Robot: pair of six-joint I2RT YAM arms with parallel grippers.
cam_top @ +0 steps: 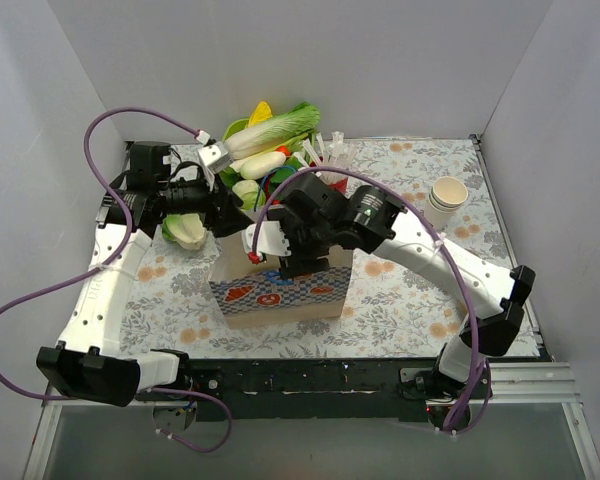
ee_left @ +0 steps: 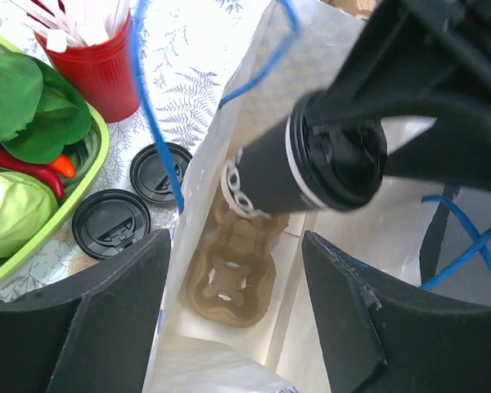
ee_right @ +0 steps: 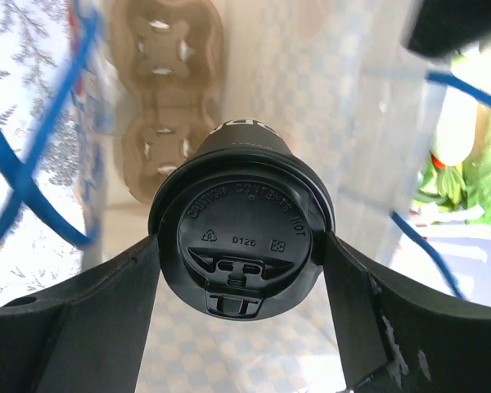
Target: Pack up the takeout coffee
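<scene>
Right claw point(ee_right: 239, 270) clamps the takeout coffee point(ee_left: 311, 168) at its lid, mid-frame over the open paper bag point(ee_left: 254, 74), likely to lower it into the cardboard cup carrier point(ee_left: 229, 274) inside; left claw point(ee_left: 236, 246) gapes empty above the bag's rim.

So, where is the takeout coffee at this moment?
In the left wrist view, the takeout coffee is centre-right, gripped by the right gripper inside the open paper bag, above the brown cup carrier on its bottom.

Black-lidded takeout coffee point(ee_right: 244, 246) aslant inside bag point(ee_right: 376, 123)
</scene>
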